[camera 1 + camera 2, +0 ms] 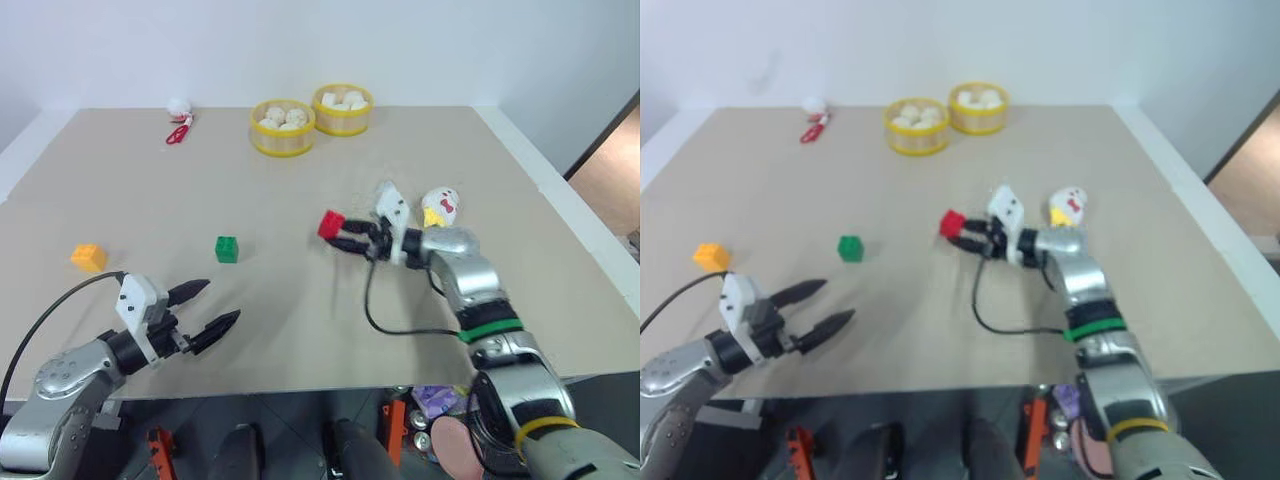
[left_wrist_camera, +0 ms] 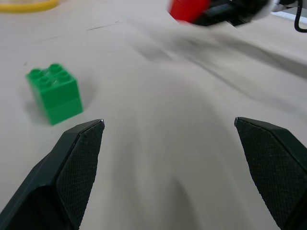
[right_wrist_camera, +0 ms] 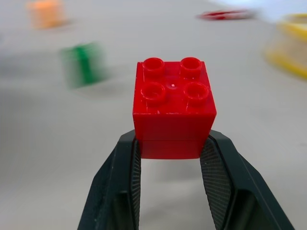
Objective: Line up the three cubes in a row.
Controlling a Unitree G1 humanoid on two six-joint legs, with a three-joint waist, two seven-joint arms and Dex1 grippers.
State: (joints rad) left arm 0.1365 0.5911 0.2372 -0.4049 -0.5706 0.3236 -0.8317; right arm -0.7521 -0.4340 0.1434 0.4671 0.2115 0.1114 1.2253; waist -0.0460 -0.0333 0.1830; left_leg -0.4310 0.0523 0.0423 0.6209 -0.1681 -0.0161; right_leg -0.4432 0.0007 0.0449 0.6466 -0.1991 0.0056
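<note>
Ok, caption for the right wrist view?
Right gripper pinching the red cube, with the green cube and orange-yellow cube beyond.

The left gripper point(image 1: 213, 307) sits low at the near left, arm bent in from the edge, its jaws spread wide and pointing right. The right arm reaches up from the near right, wrist turned left, and the right gripper point(image 1: 340, 237) has its jaws clamped.

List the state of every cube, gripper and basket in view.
red cube: clamped in right gripper, studs up, off the table
green cube: loose on table
orange-yellow cube: loose on table
right gripper: shut on red cube
left gripper: open, empty
steamer baskets: uncovered, holding buns
</note>
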